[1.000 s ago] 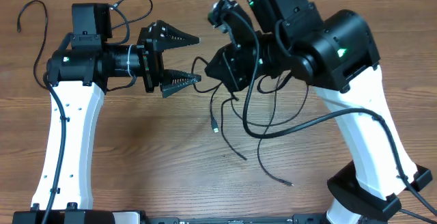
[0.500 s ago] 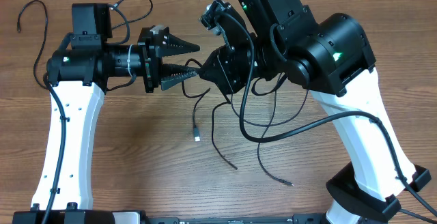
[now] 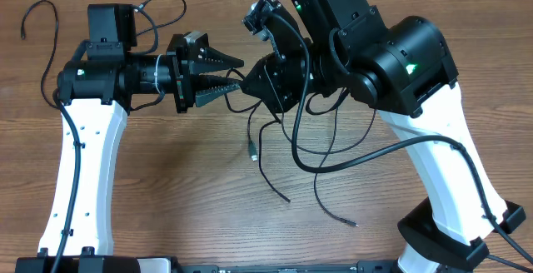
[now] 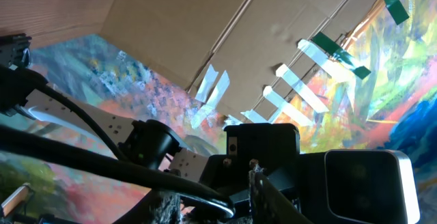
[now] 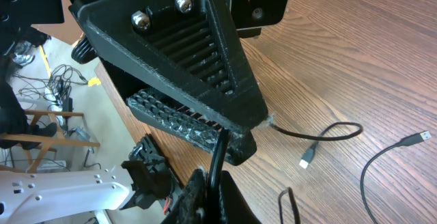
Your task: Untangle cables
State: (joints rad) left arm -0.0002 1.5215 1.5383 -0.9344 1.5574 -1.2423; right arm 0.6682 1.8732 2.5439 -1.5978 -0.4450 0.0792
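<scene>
Cables: thin black strands, gathered at the top between the two grippers above the table and hanging from there onto the wood.
Held strand: rises out of the right gripper's fingertips straight to the edge of the left gripper's serrated finger.
Loose ends: one silver plug tip hangs in the air below the grippers. Two bare ends trail further toward the near edge, apart from one another.
Other plugs: the right wrist view shows a curled strand ending in a pale plug, with a second plug beside it, the first hanging in the air.
Right gripper: pinched closed on the cables, which drop from its tip.
Left gripper: points at the right gripper, tips almost touching it. Its jaws are partly apart, a gap showing from above. Whether the fingers press the strand, I cannot tell.
Table: brown wood grain.
Left wrist view: a black cable runs across the lower left to the fingertips.
</scene>
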